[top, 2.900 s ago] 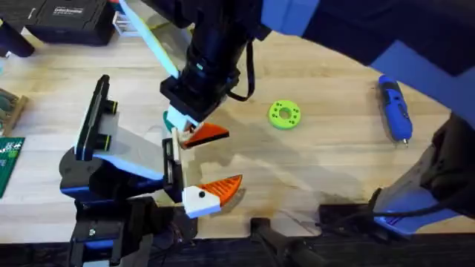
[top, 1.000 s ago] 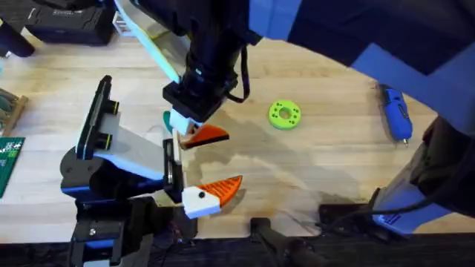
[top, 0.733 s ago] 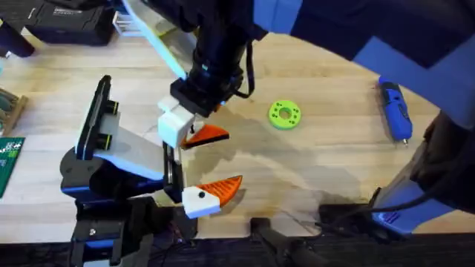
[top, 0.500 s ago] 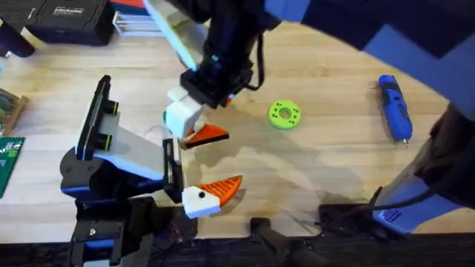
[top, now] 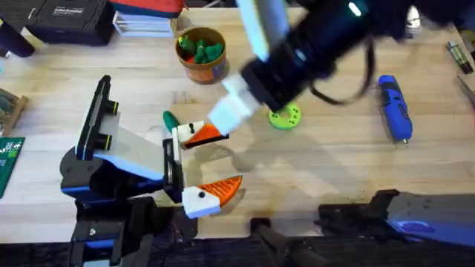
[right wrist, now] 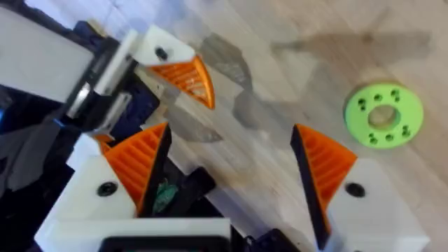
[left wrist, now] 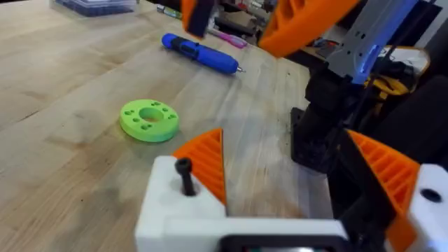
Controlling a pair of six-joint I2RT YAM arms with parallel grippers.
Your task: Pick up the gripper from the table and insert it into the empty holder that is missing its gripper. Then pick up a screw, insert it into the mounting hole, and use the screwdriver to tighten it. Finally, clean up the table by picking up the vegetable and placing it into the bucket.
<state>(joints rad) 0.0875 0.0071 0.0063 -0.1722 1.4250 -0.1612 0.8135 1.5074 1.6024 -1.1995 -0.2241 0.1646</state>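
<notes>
My left gripper (top: 220, 159) stands open at the table's near left, with white fingers and orange ribbed pads. A black screw (left wrist: 185, 175) stands up from the hole in its far finger (top: 194, 134). My right gripper (top: 234, 111) hovers just right of that finger, open and holding nothing (right wrist: 231, 133). The dark green vegetable (top: 171, 119) lies on the table beside the far finger. The orange-brown bucket (top: 201, 53) stands at the back with green and orange toy vegetables in it. The blue screwdriver (top: 394, 107) lies at the far right (left wrist: 199, 54).
A lime-green disc with holes (top: 284, 116) lies mid-table under the right arm (left wrist: 149, 119) (right wrist: 383, 115). Black cases and a clear box line the back left edge. A green circuit board (top: 7, 163) sits at the left edge.
The right arm has swung right and back, away from the left gripper's far finger. The bucket and the vegetable have come into view.
</notes>
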